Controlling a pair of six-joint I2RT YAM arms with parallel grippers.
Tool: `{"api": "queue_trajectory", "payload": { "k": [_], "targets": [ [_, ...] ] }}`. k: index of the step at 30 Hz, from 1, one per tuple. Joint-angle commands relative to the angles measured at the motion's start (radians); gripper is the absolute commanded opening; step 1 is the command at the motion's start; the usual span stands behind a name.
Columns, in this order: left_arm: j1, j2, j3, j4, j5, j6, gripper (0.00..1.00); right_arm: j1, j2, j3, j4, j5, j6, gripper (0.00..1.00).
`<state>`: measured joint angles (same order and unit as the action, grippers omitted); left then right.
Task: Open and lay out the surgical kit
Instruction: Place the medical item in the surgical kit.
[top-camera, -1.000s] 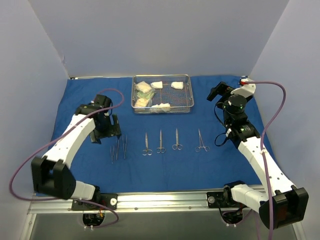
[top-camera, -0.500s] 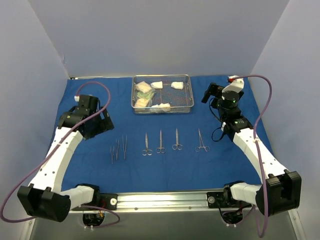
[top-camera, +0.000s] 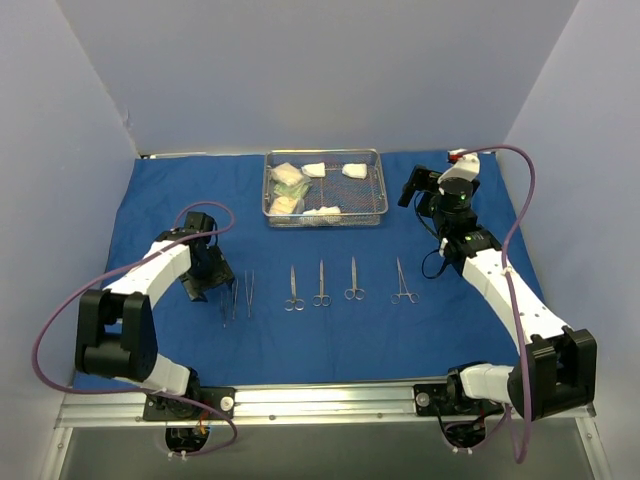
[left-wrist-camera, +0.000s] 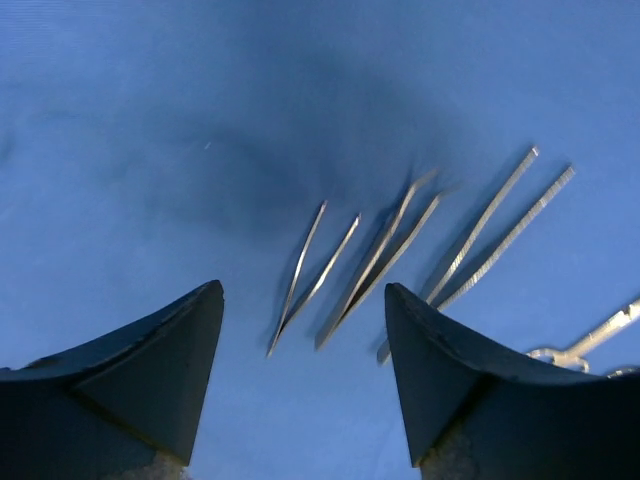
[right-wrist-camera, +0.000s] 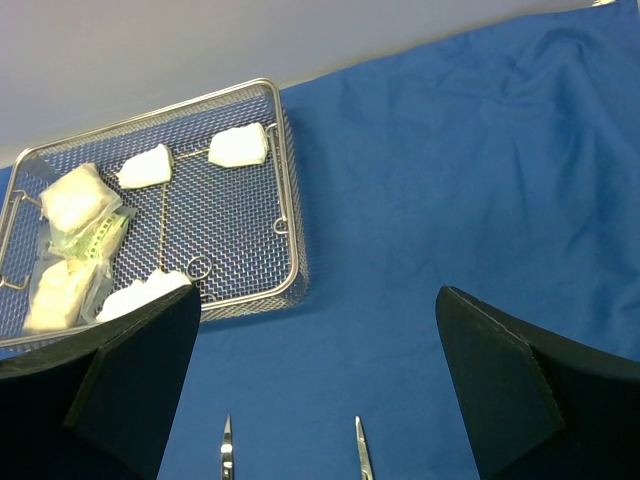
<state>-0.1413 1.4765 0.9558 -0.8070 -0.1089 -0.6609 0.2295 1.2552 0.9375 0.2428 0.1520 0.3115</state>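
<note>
Blue cloth (top-camera: 170, 190) covers the table. The tray (top-camera: 360, 196) sits far and central on it, holding gauze (top-camera: 314, 169) and packets (top-camera: 287, 176). Tweezers (left-wrist-camera: 305, 275) and scissors (top-camera: 322, 285) lie in a row nearer. The left gripper (left-wrist-camera: 302, 300) hovers over the tweezers, jaws spread, empty. The right gripper (right-wrist-camera: 318, 295) hangs spread wide beside the tray.

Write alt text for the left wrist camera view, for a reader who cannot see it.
Three pairs of steel tweezers lie side by side on a blue cloth, seen from above between the two dark fingers of the open left pincer, which holds nothing. The ring handle of another tool pokes in at the right edge.
</note>
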Motion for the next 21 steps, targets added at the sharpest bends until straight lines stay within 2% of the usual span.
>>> {"api": "queue_trajectory", "payload": {
  "k": [1, 3, 6, 21],
  "targets": [
    [0.005, 0.037, -0.008, 0.098, 0.018, -0.011, 0.72, -0.004, 0.009, 0.047, -0.006, -0.008, -0.018, 1.0],
    [0.005, 0.054, -0.009, 0.095, 0.012, -0.013, 0.66, -0.004, 0.01, 0.052, -0.011, -0.006, -0.018, 1.0],
    [0.005, 0.048, -0.02, 0.1, 0.009, -0.02, 0.62, -0.004, 0.015, 0.052, -0.01, -0.005, -0.023, 1.0],
    [0.005, 0.091, -0.071, 0.101, -0.029, -0.046, 0.47, -0.004, 0.05, 0.061, -0.019, -0.014, -0.032, 1.0]
  ]
}}
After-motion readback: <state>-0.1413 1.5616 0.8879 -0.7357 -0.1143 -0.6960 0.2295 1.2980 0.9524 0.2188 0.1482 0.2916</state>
